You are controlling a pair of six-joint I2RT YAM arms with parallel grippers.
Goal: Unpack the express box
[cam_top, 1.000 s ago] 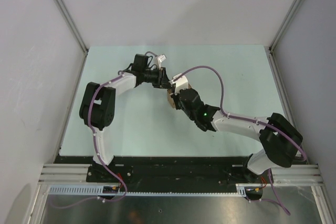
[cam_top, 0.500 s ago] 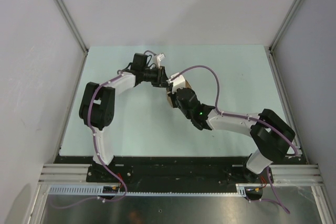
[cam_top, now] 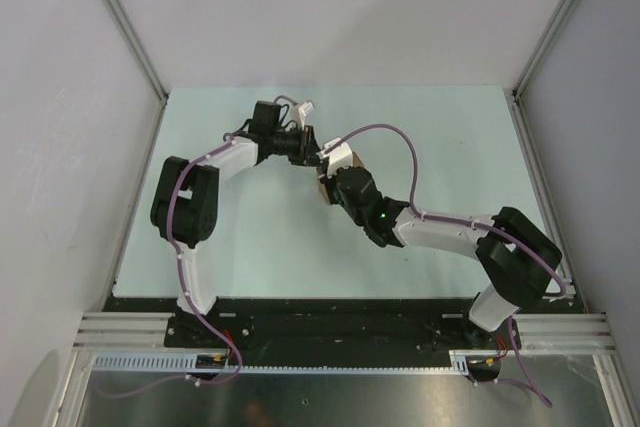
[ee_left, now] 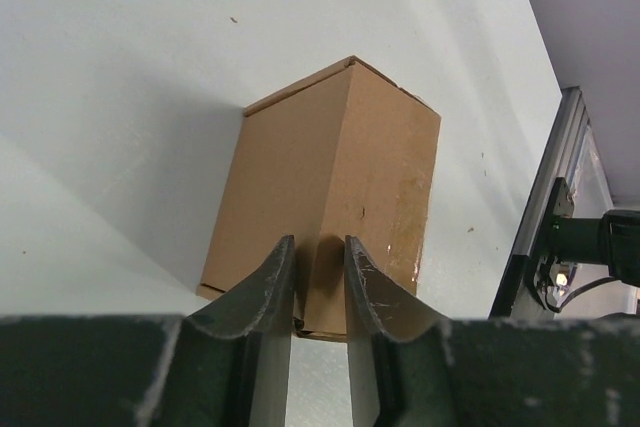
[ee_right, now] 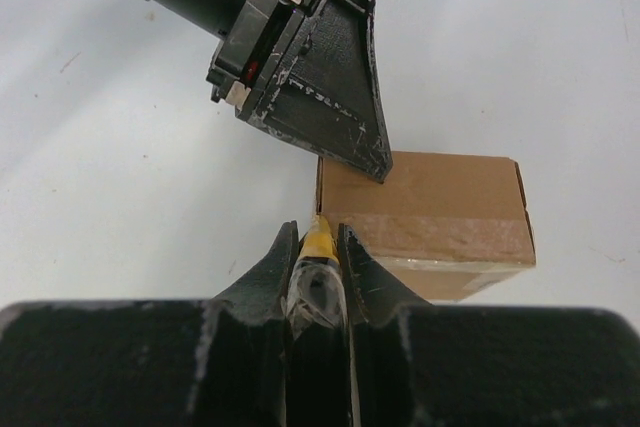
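Since 1 sec ago the right arm has pulled its elbow in & pushed the right end effector (ee_right: 317,232) a bit farther, up to the box (ee_left: 340,177). In the last half sec almost nothing moved. So I think the cut is about to start and isn't done yet.

The box sits near the middle of the bench (cam_top: 250,237), a bit to the far side, between the 2 arms. It's shut. The tape (ee_right: 430,235) runs across the top w/ no cut that I can see. What's inside can't be seen.

Left end effector (ee_left: 318,247): almost closed, and it seems to pinch a corner edge of the box to keep it from sliding.

Right end effector: closed tight on the yellow knife (ee_right: 318,252). The knife tip touches the box's edge at one end of the tape, just beside the left end effector's finger.
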